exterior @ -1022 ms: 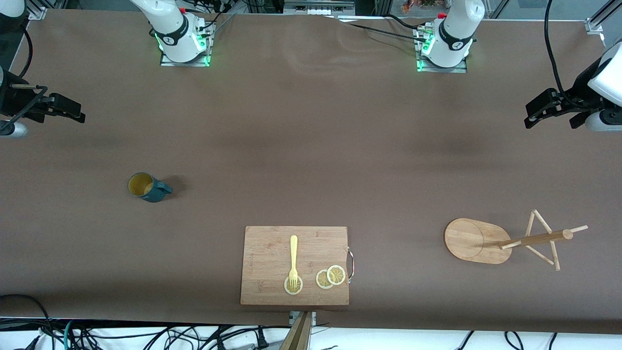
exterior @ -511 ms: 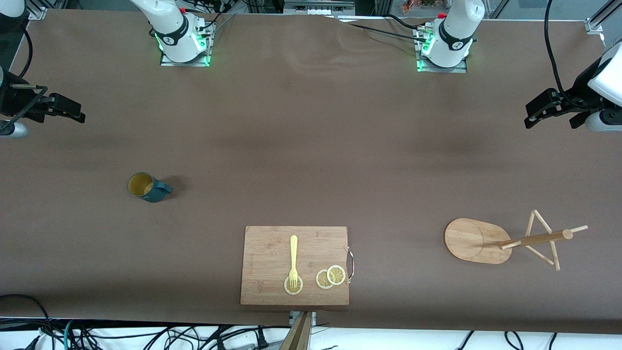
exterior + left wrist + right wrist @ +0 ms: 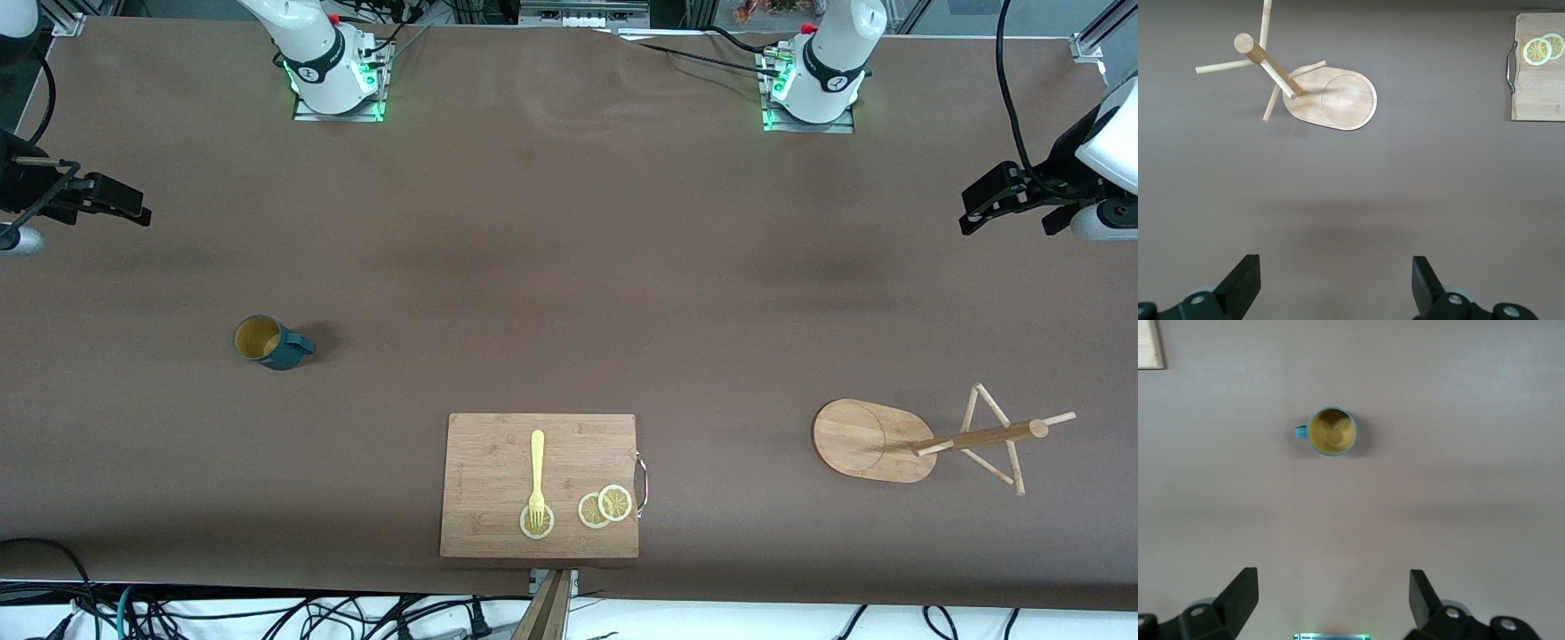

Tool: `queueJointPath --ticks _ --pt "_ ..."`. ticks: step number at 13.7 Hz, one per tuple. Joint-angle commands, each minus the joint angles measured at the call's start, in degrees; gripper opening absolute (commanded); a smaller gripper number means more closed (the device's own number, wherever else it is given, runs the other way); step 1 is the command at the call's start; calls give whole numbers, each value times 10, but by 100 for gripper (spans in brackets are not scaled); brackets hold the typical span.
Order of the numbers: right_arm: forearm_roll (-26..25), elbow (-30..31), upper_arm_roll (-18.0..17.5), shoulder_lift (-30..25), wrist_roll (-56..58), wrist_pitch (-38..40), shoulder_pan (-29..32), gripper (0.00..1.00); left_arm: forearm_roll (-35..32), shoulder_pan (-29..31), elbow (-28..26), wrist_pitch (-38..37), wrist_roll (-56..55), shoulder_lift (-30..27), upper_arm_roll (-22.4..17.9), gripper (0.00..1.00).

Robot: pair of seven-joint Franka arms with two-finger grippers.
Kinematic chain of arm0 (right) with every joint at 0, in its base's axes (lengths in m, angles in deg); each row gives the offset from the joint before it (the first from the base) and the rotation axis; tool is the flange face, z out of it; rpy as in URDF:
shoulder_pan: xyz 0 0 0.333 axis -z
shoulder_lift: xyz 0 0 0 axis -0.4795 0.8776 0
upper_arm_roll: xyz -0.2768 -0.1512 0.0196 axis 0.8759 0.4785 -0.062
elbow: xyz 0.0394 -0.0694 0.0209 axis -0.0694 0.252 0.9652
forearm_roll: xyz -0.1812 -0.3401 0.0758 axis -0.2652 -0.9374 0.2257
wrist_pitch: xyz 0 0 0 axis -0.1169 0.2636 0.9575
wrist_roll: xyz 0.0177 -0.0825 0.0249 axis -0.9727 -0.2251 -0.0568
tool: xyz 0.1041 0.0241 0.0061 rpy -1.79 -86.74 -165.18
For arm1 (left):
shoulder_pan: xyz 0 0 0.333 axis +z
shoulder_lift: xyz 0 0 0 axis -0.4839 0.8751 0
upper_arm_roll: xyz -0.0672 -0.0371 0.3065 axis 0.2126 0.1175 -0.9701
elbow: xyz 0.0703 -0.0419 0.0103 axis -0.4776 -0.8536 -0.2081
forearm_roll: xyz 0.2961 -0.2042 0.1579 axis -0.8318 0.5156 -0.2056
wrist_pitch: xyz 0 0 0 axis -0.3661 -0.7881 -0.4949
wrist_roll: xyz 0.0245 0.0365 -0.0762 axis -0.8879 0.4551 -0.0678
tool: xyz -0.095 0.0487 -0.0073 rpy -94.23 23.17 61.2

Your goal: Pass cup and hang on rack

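Still at start, nothing grasped yet. Right tool [image 3: 133, 209] hanging high over the right arm's end of the surface [image 3: 569, 267], fingers spread wide, empty. Cup [image 3: 267, 342] standing upright on the surface, mouth up, handle [image 3: 1300, 432] out to the side, well apart from right tool w/ bare surface between. Left tool [image 3: 1009, 209] waiting wide open and empty over its own end; rack [image 3: 1331, 99] standing well apart from it. Next, prob.: dropping right tool over cup, lining fingers across the rim clear of the handle.

Front camera high, faces robot bases, sees whole table. Wrist cameras look straight down; share rectangular wooden cutting board [image 3: 540, 485] [image 3: 1539, 67] [image 3: 1150, 345].
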Motion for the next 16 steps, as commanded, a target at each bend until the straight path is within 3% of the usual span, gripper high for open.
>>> queueJointPath --ticks 1,3,9,10,14,16 --pt "-23 -5 0 28 0 11 11 100 -6 3 14 -7 13 5 1 100" --pt "-34 14 0 67 -1 -9 22 100 -6 3 14 -8 13 6 1 100" --pt "-20 82 -5 131 -11 -234 11 100 -6 3 14 -8 13 6 1 100" --pt "0 86 -5 140 -11 -255 9 100 -6 3 14 -7 13 6 1 100" --pt "23 88 -5 203 -19 -306 7 98 -6 3 14 -7 13 6 1 100" --pt "23 96 -5 213 -44 -306 5 90 -6 3 14 -7 13 6 1 100"
